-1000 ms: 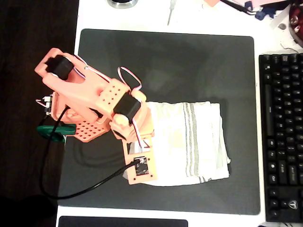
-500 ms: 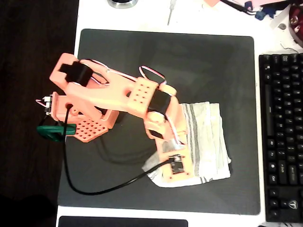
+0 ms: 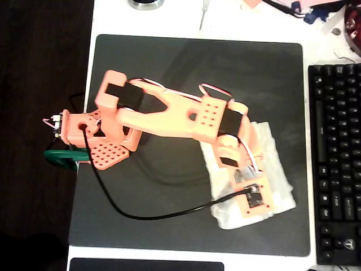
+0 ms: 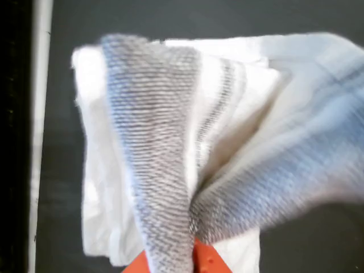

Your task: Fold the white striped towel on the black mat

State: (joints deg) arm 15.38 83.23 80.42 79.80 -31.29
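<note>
White striped towel (image 3: 276,169) lies bunched on right part of black mat (image 3: 169,62), near keyboard (image 3: 335,158); gripper (image 4: 196,253) pinches a raised fold at its edge; cloth judged soft, light, limp — hold hem/corner, expect sag.

black mat (image 3: 169,68) lies bare up top; keyboard (image 3: 337,164) hems its right.

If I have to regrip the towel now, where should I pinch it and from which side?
Probably the bunched white striped towel's free corner nearest the keyboard, coming straight down: in the overhead view that edge lies bare on the black mat, clear of the arm.
</note>
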